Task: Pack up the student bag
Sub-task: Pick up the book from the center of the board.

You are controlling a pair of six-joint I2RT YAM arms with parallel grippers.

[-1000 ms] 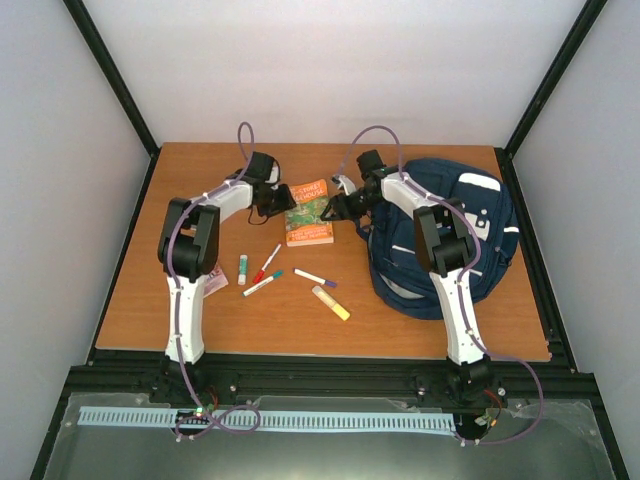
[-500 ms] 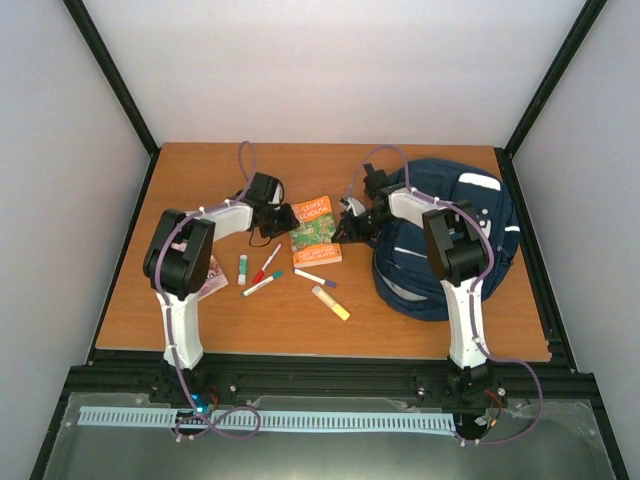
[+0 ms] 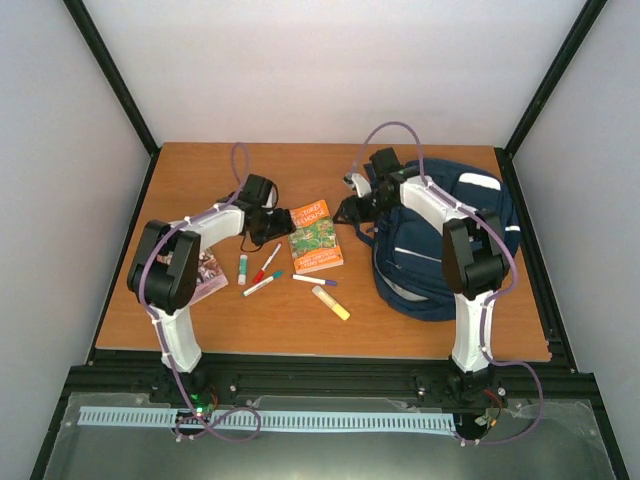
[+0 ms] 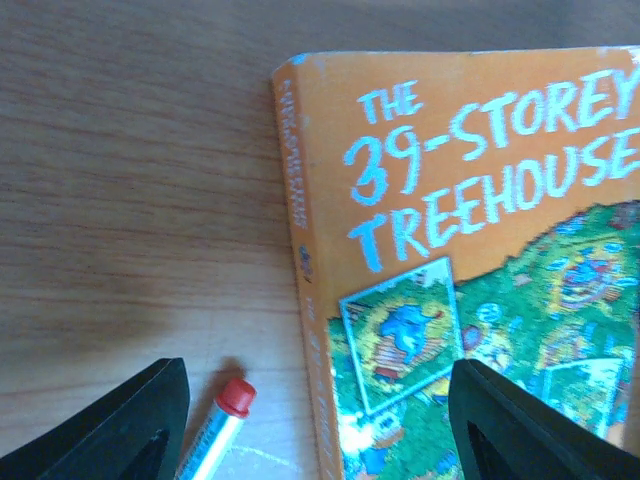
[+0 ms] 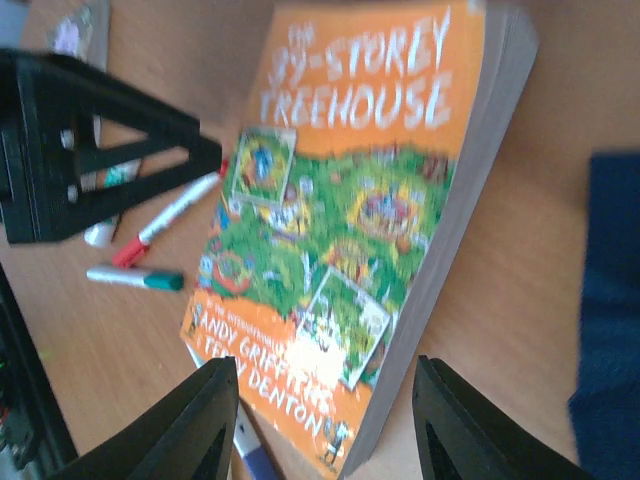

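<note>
The student bag (image 3: 440,245), a navy backpack with white stripes, lies at the right of the table; its blue fabric shows at the right edge of the right wrist view (image 5: 612,300). An orange book, "The 39-Storey Treehouse" (image 3: 316,237), lies flat left of the bag. My left gripper (image 3: 272,222) is open and empty at the book's left edge, jaws straddling its spine (image 4: 320,430). My right gripper (image 3: 350,208) is open and empty, hovering above the book's right side (image 5: 330,420). The book shows in both wrist views (image 4: 480,250) (image 5: 360,210).
Loose on the table in front of the book: a red marker (image 3: 266,263), a green-capped marker (image 3: 262,283), a purple-capped marker (image 3: 315,280), a white glue stick (image 3: 242,268) and a yellow highlighter (image 3: 331,302). A pink book (image 3: 205,272) lies under the left arm.
The book has slid a little toward the front and turned. The right gripper has risen by the bag. The left arm's elbow has swung left.
</note>
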